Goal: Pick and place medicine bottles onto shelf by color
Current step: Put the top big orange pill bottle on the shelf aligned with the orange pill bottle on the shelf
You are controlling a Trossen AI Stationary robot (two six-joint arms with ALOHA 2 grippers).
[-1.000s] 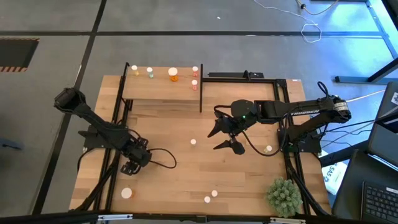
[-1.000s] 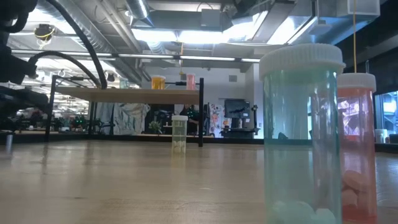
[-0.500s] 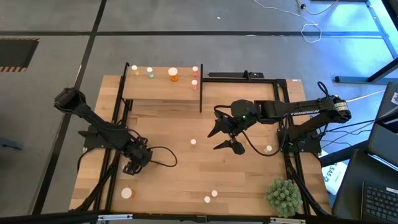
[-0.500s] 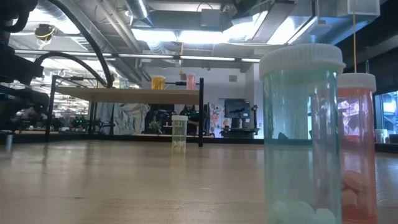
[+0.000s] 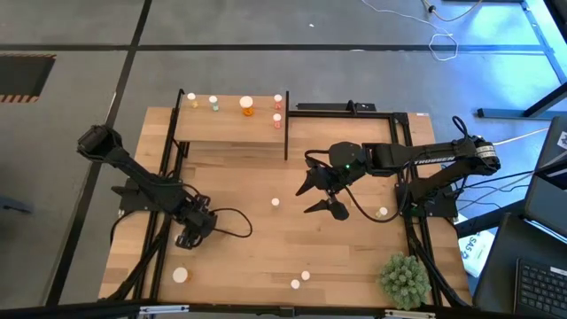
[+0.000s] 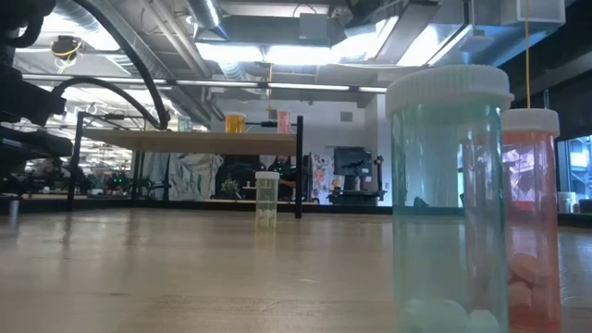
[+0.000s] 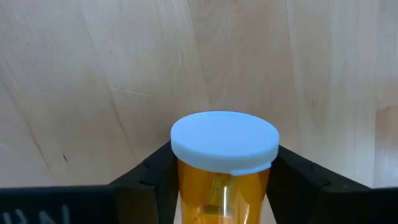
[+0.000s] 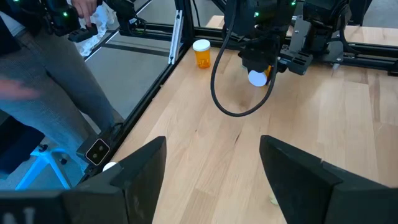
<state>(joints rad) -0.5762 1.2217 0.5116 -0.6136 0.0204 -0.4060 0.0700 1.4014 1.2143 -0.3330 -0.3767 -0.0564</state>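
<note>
From above, you have five bottles standing on the shelf point(image 5: 230, 124) at the table's point(image 5: 248, 248) far edge, the orange bottle point(image 5: 246, 107) among them, while at least five more wait on the table: one mid-table point(image 5: 275, 202), two near the front edge point(image 5: 300, 280), one by the front left corner point(image 5: 181, 276) and one by the right edge point(image 5: 383, 213). So, I judge, you are roughly halfway. Your left gripper point(image 5: 188, 232) is low over the table's left side; your right gripper point(image 5: 324, 196) hovers mid-table with jaws wide open, holding nothing. At table height, a green bottle point(image 6: 450, 199) and a reddish one point(image 6: 530, 217) stand close by the camera, untouched. In the left wrist view, an orange one point(image 7: 224, 163) stands upright between the fingers point(image 7: 155, 180), which flank its body closely; you cannot tell whether they grip it yet. The right wrist view shows the open fingers point(image 8: 134, 180) over bare wood.
</note>
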